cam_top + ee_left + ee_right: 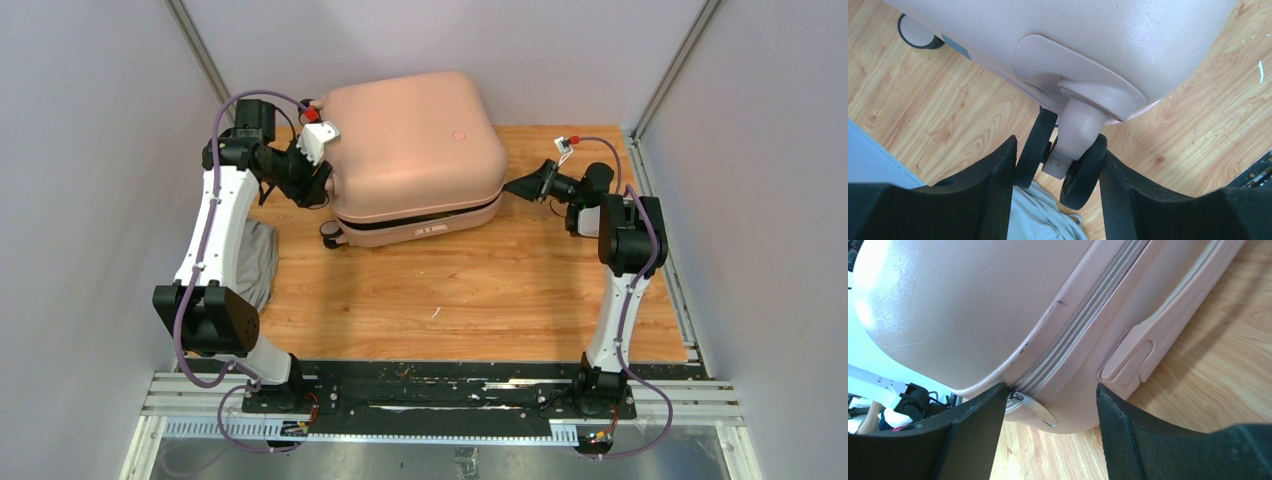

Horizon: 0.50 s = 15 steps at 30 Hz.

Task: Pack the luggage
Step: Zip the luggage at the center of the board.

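The luggage point(415, 140), a pale pink hard-shell suitcase, lies flat at the back of the wooden table with its lid down. A dark gap shows between its shells along the near side. My left gripper point(318, 185) is at its left corner. In the left wrist view the left gripper point(1058, 150) is shut on the black double caster wheel point(1085, 175) of the luggage point(1073, 35). My right gripper point(512, 188) is at the right side. Seen from the right wrist, the right gripper point(1051, 388) is open, with the metal zipper pull point(1038, 409) hanging free between its fingers against the luggage point(948, 305).
A grey cloth bundle point(258, 262) lies on the table's left edge under the left arm, and shows below the wheel point(1040, 215). Another caster point(330, 235) sticks out at the suitcase's near left corner. A moulded side handle point(1143, 345) sits right of the zipper track point(1083, 315).
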Tool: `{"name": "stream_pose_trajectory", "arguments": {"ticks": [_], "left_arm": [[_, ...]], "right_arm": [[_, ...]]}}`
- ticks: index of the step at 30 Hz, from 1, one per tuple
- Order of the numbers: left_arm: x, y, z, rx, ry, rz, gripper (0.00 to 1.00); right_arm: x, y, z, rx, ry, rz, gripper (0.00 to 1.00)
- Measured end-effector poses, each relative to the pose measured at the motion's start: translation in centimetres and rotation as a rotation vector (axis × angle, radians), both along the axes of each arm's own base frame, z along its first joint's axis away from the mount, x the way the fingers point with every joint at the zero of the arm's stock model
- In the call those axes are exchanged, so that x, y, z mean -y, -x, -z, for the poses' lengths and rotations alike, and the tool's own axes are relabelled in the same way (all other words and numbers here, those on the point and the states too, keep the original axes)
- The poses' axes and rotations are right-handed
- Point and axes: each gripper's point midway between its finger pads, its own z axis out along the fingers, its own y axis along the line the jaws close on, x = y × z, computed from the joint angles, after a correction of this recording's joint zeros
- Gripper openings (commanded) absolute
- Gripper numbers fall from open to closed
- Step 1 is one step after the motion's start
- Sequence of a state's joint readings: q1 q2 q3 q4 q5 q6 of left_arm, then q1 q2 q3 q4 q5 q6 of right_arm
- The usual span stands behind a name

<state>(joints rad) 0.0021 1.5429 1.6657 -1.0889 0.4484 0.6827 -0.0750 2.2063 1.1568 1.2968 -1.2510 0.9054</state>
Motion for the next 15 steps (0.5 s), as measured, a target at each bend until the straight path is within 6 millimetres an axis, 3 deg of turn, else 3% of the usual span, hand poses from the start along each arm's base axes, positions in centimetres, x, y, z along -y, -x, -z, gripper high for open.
{"name": "stream_pose_trajectory", "arguments": {"ticks": [9,15], "left_arm": [[-0.2,-0.1,-0.1,0.013,-0.017,0.007,0.00],[-0.2,-0.2,-0.1,0.016,-0.020,0.010,0.00]], "right_arm": [[-0.7,0.9,-0.4,-0.008,-0.031,-0.041,0.58],[-1.0,2.1,0.1,-0.021,-0.041,-0.054,0.45]]}}
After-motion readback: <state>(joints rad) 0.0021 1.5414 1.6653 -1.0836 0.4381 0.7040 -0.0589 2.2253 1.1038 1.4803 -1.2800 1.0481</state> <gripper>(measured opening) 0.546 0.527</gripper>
